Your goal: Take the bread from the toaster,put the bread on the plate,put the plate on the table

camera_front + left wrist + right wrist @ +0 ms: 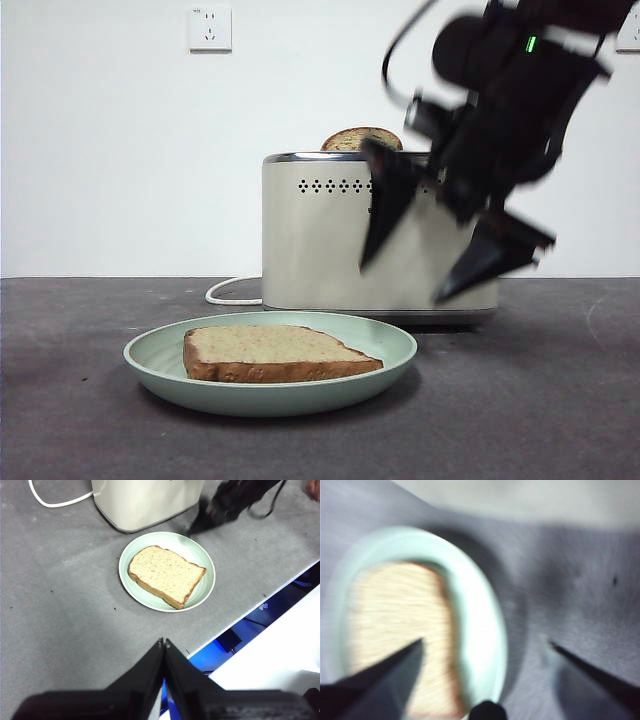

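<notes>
Currently the bread (270, 352) lies flat on the plate (150, 352), low and left of centre in the front view. Plate sits on the table (560, 400), directly in front of the toaster (315, 240). Toaster stands mid-frame, chrome rim on top, rows of dark holes across its face, white cord (228, 293) trailing out at its lower left. A second slice (350, 139) pokes up from a slot, only its rounded top showing.

Right gripper (450, 255) hangs in the upper right of the front view, tilted, dark against the toaster's face, above the plate's right edge. Jaws spread wide, nothing between them, touching nothing. Its wrist view is motion-blurred: the bread (400, 630) and plate rim (480, 620) fill the left half, one jaw over the slice, the other over bare table (580, 580).

Left gripper (164, 642) sits at the bottom centre of its wrist view, jaws pressed together, empty, held above bare table (60, 610) near the table's edge, well apart from the plate (200, 560). That view shows the bread (166, 575) centred on the plate, the toaster (145, 500) at the top, the cord (55, 500) upper left, and the right gripper (212, 515) dark at the plate's upper-right rim.
</notes>
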### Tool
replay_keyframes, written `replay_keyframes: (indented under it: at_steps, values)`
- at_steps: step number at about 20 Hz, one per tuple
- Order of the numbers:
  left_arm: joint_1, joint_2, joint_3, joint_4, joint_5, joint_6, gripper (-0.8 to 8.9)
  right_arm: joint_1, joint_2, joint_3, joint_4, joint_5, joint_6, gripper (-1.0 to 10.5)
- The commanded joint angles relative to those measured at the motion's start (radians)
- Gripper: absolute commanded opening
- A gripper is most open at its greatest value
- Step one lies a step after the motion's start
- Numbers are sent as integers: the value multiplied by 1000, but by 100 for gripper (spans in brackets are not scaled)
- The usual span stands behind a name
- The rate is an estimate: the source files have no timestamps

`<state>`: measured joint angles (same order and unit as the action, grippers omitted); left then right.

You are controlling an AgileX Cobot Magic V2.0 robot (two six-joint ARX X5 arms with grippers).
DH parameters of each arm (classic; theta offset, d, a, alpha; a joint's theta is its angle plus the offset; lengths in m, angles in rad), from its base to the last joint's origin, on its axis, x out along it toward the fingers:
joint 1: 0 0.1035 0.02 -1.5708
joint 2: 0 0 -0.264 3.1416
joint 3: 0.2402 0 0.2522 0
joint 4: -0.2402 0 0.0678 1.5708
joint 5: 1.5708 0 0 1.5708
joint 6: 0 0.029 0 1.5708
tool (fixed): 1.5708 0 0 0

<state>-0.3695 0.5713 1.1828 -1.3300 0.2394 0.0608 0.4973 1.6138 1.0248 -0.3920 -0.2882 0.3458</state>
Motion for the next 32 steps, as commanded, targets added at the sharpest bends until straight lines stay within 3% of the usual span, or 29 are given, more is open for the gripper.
replay_keyframes:
  at_steps: [1, 6, 11, 15, 18, 32]
  values:
    - [1, -4, -1, 2, 2, 14, -9, 3, -118, 0, -57, -1, -63, 442]
    - [1, -3, -1, 5, 3, 14, -8, 56, -433, 0, -323, -2, -179, 441]
    - [1, -3, -1, 14, 2, 14, -9, 156, -694, 0, -536, -1, -185, 420]
    - [1, -3, -1, 14, 2, 13, -9, 203, -822, 0, -632, -2, -185, 146]
    - [1, -3, -1, 13, 2, 12, -8, 203, -874, 0, -642, -2, -187, -16]
    - [1, -3, -1, 12, -2, 12, -3, 203, -890, 0, -651, 6, -172, 3]
